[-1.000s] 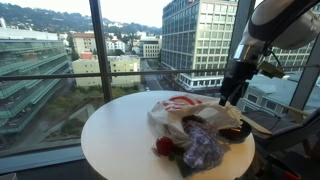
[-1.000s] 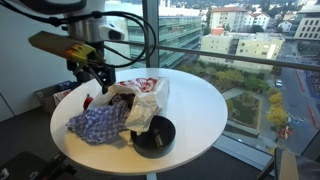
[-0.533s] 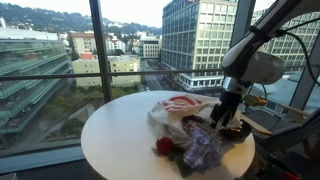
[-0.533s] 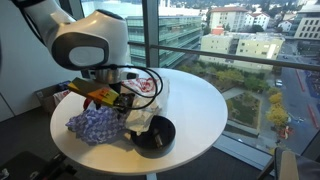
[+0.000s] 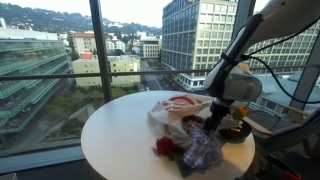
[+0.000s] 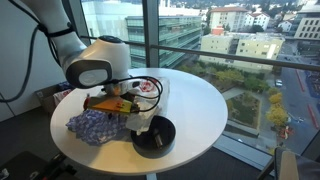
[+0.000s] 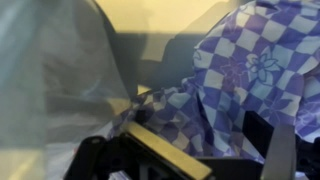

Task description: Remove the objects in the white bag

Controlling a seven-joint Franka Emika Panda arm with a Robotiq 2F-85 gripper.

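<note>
While the claw [image 7: 190,155] hangs released, purple-and-white cloth [image 7: 250,80] directly before it, white bag [image 7: 60,80] alongside.

Pretty chunky glossy white arm [image 6: 100,50] with rounded joints, a dark grey ring cap [image 6: 90,73], thin black cables [image 6: 40,55] looping alongside, and a black gripper [image 5: 211,124].

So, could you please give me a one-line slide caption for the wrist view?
Open end effector close above the purple-and-white checked cloth, translucent white bag at the left.
</note>
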